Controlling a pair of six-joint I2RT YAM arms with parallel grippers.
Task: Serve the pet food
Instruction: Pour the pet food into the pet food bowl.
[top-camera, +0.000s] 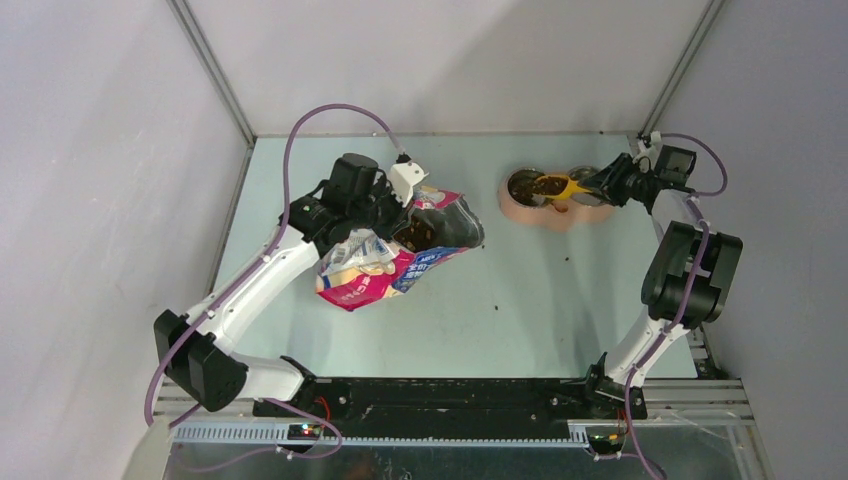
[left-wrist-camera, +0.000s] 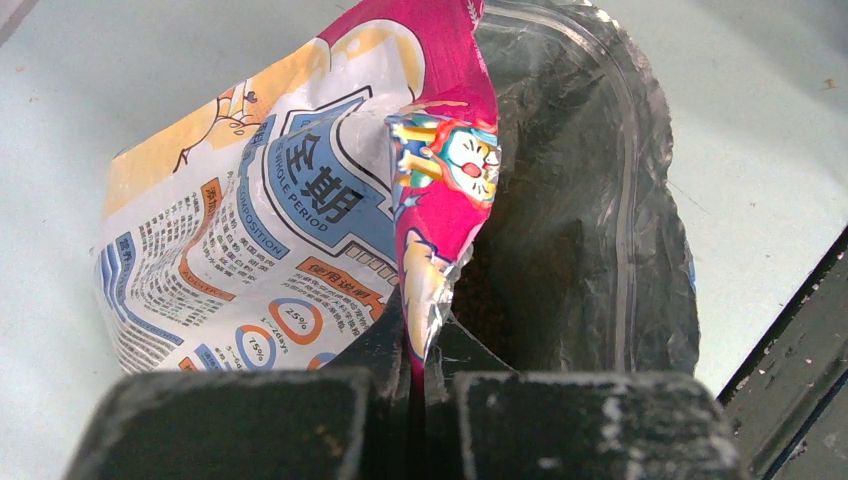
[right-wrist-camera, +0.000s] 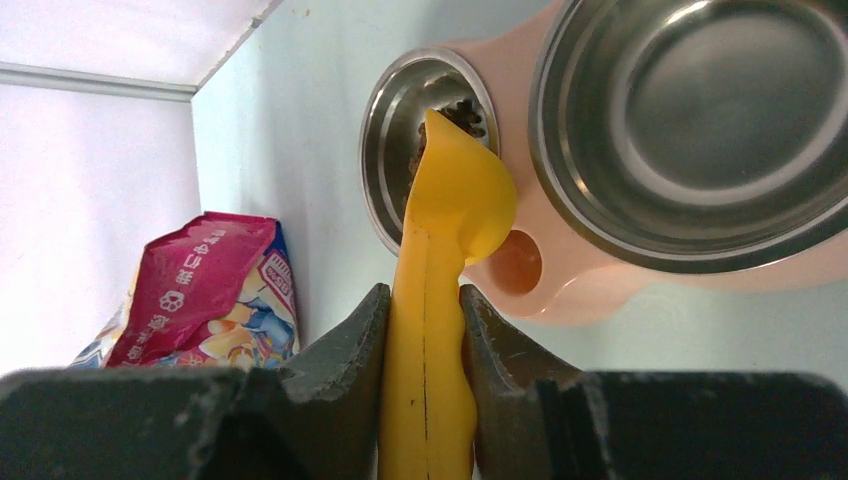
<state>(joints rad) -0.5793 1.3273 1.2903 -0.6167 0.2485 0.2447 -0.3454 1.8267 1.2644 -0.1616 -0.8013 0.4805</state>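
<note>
My left tool pinches the bag rim to hold it open. My right tool clamps the scoop to tip pet food into the bowl.

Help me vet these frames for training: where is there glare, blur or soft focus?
Top view: even, diffuse light, faint shadows, sharp. Left wrist: glare streaks inside the bag; the left end effector, pinching the bag edge, looks out of focus. Right wrist: bright reflections in the empty bowl; the right end effector and the scoop look soft.
</note>
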